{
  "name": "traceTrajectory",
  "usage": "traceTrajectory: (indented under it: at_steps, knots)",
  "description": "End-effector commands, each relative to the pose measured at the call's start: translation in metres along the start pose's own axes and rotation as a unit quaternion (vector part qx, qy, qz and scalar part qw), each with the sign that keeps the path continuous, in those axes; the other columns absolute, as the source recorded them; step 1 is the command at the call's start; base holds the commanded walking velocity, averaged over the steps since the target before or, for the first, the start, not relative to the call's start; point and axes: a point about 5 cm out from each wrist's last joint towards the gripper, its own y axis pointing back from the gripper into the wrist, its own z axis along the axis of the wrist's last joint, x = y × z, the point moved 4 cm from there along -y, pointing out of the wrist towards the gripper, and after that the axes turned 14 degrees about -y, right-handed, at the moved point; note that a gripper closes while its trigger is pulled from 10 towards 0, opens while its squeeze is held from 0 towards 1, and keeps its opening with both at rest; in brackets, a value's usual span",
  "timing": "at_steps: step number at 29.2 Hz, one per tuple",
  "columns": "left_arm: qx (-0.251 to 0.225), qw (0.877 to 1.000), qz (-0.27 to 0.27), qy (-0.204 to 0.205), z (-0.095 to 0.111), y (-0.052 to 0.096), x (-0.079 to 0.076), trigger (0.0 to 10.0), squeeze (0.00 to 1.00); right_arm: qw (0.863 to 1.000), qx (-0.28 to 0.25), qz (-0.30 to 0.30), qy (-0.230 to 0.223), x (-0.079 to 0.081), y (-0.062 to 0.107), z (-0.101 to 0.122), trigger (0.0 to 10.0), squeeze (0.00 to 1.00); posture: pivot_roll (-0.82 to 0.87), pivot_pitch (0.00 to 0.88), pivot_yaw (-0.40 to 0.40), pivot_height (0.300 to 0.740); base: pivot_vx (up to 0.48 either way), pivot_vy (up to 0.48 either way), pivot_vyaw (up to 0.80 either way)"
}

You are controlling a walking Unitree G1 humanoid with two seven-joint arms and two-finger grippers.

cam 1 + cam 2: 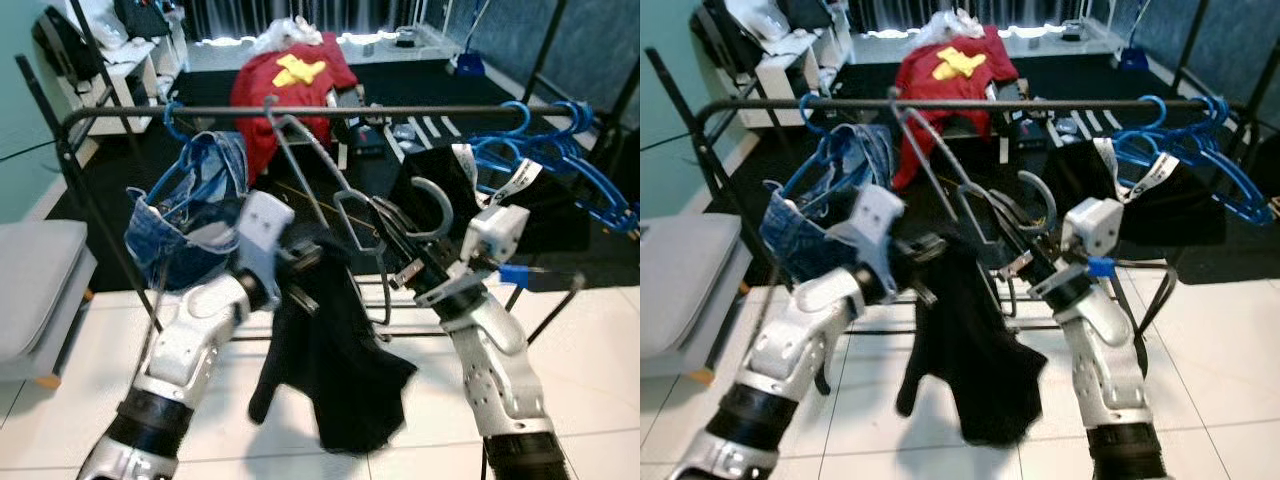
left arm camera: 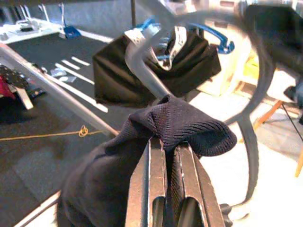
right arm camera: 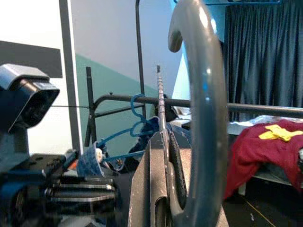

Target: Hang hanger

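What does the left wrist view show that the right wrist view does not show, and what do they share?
Left wrist view: the left claw shut on a fold of the black garment, with another black garment hanging behind on a blue hanger.

Right wrist view: the right claw shut on the grey hanger, the rail, denim and a red garment.

Shared: the grey hanger.

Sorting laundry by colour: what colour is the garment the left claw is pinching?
Black, a finely ribbed knit; the garment shows best in the left wrist view, pinched in the left claw.
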Motion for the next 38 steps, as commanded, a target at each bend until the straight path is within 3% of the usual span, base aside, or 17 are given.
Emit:
traceTrajectory:
  at_steps: [1,2,5,9,12,13,14,17,19,20,21,24,25,27,28,33,38]
  knots:
    - [-0.033,0.999,-0.022,0.000,0.018,0.000,-0.007,0.0,0.00,1.000,0.016,-0.010,-0.003,-0.004,-0.004,-0.008,10.0,0.00,0.05,0.059,0.040,0.740,0.000,0.000,0.00]
    - [-0.044,0.997,-0.056,0.010,0.027,-0.001,-0.024,0.0,0.00,0.999,0.014,-0.035,0.008,-0.016,-0.012,-0.010,10.0,0.00,0.05,0.055,0.042,0.740,0.000,0.000,0.00]
    - [-0.039,0.995,-0.086,0.015,0.030,-0.002,-0.044,0.0,0.00,0.996,-0.024,-0.088,0.018,-0.035,-0.025,0.000,10.0,0.00,0.06,0.056,0.040,0.740,0.000,0.000,0.00]
    - [-0.019,0.997,-0.080,0.013,0.022,0.000,-0.044,0.0,0.00,0.992,-0.049,-0.117,0.027,-0.044,-0.030,0.011,10.0,0.00,0.06,0.060,0.042,0.740,0.000,0.000,0.00]
    - [0.087,0.996,0.017,-0.006,-0.029,0.017,-0.010,0.0,0.00,0.986,-0.066,-0.144,0.050,-0.053,-0.032,0.036,10.0,0.00,0.06,0.065,0.036,0.740,0.000,0.000,0.00]
    - [0.087,0.996,0.017,-0.006,-0.029,0.017,-0.010,0.0,0.00,0.986,-0.066,-0.144,0.050,-0.053,-0.032,0.036,10.0,0.00,0.06,0.065,0.036,0.740,0.000,0.000,0.00]
    - [0.150,0.984,0.096,-0.016,-0.064,0.038,0.018,0.0,0.00,0.987,-0.044,-0.150,0.045,-0.056,-0.029,0.042,10.0,0.00,0.05,0.074,0.039,0.740,0.000,0.000,0.00]
    - [0.191,0.969,0.154,-0.021,-0.087,0.057,0.036,0.0,0.00,0.987,-0.021,-0.156,0.044,-0.058,-0.026,0.044,10.0,0.00,0.04,0.076,0.040,0.740,0.000,0.000,0.00]
    - [0.230,0.935,0.269,0.008,-0.113,0.090,0.060,0.0,0.00,0.965,0.134,-0.226,0.024,-0.078,0.004,-0.006,10.0,0.00,0.03,0.079,0.040,0.740,0.000,0.000,0.00]
    - [0.230,0.935,0.269,0.008,-0.113,0.090,0.060,0.0,0.00,0.965,0.134,-0.226,0.024,-0.078,0.004,-0.006,10.0,0.00,0.03,0.079,0.040,0.740,0.000,0.000,0.00]
    - [0.233,0.924,0.303,0.028,-0.116,0.098,0.064,0.0,0.00,0.949,0.187,-0.253,0.015,-0.086,0.019,-0.027,10.0,0.00,0.03,0.079,0.040,0.740,0.000,0.000,0.00]
    - [0.233,0.924,0.303,0.028,-0.116,0.098,0.064,0.0,0.00,0.949,0.187,-0.253,0.015,-0.086,0.019,-0.027,10.0,0.00,0.03,0.079,0.040,0.740,0.000,0.000,0.00]
    - [0.239,0.910,0.333,0.061,-0.120,0.107,0.065,1.5,0.00,0.931,0.237,-0.276,0.000,-0.088,0.039,-0.052,10.0,0.00,0.05,0.079,0.030,0.740,0.000,0.000,0.00]
    - [0.239,0.910,0.333,0.061,-0.120,0.107,0.065,1.5,0.00,0.931,0.237,-0.276,0.000,-0.088,0.039,-0.052,10.0,0.00,0.05,0.079,0.030,0.740,0.000,0.000,0.00]
    - [0.230,0.904,0.350,0.088,-0.118,0.113,0.061,10.0,0.00,0.919,0.272,-0.285,-0.023,-0.081,0.057,-0.078,10.0,0.00,0.05,0.081,0.019,0.740,0.000,0.000,0.00]
    - [0.203,0.912,0.341,0.105,-0.110,0.114,0.047,10.0,0.00,0.906,0.296,-0.302,-0.028,-0.073,0.079,-0.101,10.0,0.00,0.04,0.083,0.029,0.740,0.000,0.000,0.00]
    - [0.189,0.926,0.305,0.119,-0.108,0.106,0.023,10.0,0.00,0.915,0.264,-0.303,0.026,-0.080,0.064,-0.085,10.0,0.00,0.02,0.088,0.052,0.740,0.000,0.000,0.00]
